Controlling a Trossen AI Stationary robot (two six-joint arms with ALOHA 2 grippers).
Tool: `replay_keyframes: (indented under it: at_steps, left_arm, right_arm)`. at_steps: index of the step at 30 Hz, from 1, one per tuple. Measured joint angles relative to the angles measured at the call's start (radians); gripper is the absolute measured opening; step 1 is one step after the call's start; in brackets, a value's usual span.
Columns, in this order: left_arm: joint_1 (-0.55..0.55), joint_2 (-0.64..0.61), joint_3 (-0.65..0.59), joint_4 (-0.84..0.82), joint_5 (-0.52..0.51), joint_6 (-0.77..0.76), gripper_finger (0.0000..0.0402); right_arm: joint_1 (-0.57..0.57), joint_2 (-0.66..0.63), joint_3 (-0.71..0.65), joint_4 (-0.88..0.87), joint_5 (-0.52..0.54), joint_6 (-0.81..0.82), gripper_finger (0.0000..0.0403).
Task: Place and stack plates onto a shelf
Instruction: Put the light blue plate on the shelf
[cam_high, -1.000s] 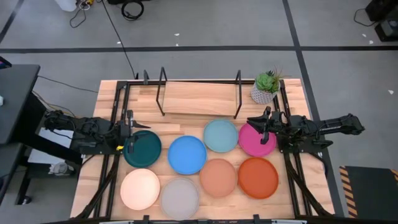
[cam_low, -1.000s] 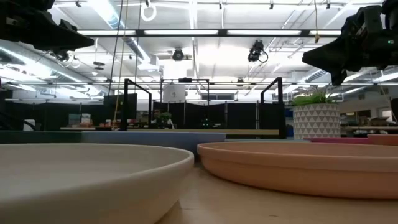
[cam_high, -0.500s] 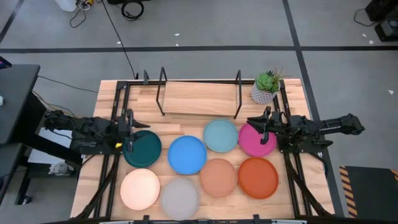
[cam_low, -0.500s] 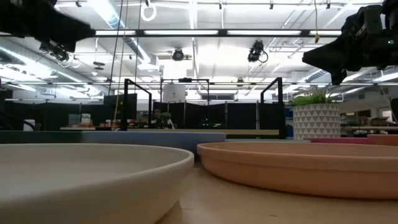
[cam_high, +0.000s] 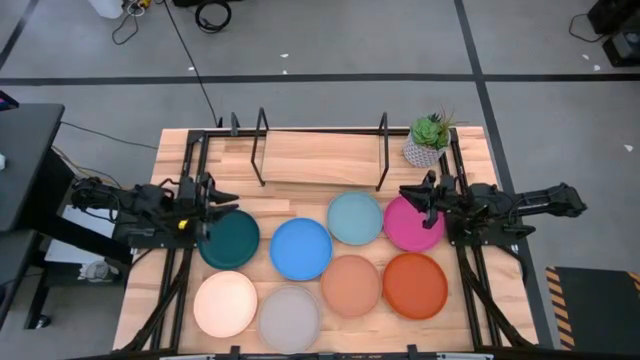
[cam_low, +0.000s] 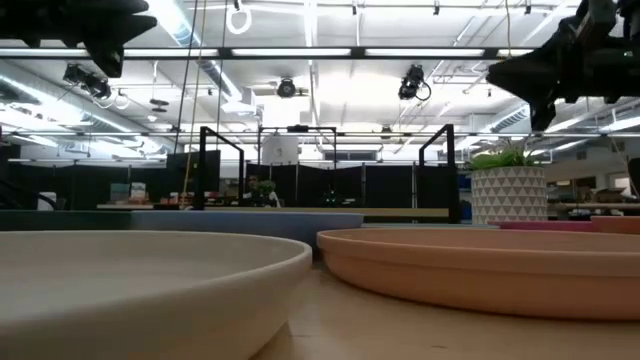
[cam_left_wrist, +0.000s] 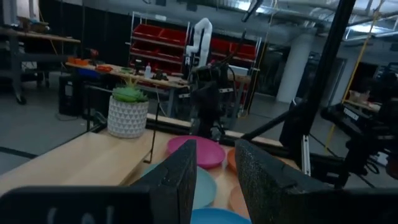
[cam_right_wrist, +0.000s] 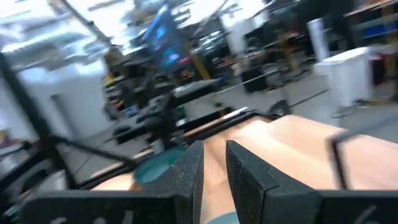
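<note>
1. Eight plates are lying flat on the table (cam_high: 470, 150) in front of the shelf (cam_high: 320, 158): teal plate (cam_high: 230, 240), blue (cam_high: 300, 249), light blue (cam_high: 354, 218), magenta (cam_high: 412, 226), cream (cam_high: 225, 304), grey (cam_high: 289, 318), peach (cam_high: 350, 285), orange-red (cam_high: 414, 285).
2. Only the high view is showing all eight; the low view is catching mainly the grey and peach rims.
3. The shelf is holding nothing on its board.
4. The left gripper (cam_high: 207, 203) is hanging by the teal plate's edge, its fingers (cam_left_wrist: 180, 180) narrowly parted, holding nothing.
5. The right gripper (cam_high: 428, 196) is hovering over the magenta plate's edge, narrowly parted, empty, near the potted plant (cam_high: 428, 138).
</note>
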Motion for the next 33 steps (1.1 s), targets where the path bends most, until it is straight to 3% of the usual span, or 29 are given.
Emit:
replay_keyframes:
  at_steps: [3, 12, 22, 33]
  left_arm:
    - [0.000, 0.001, 0.000, 0.061, -0.004, 0.017, 0.0117]
    - [0.000, 0.057, -0.001, 0.193, 0.015, 0.110, 0.0117]
    - [0.000, 0.196, -0.001, 0.342, 0.032, 0.132, 0.0117]
    - [-0.021, 0.236, -0.001, 0.377, 0.032, 0.098, 0.0117]
  right_arm:
    - [0.002, 0.037, 0.049, -0.050, -0.093, -0.021, 0.0075]
    - [0.002, 0.270, 0.152, -0.136, -0.087, -0.118, 0.0075]
    - [0.025, 0.618, 0.305, -0.189, -0.126, -0.178, 0.0082]
    - [0.135, 1.060, 0.608, -0.482, -0.107, -0.252, 0.0127]
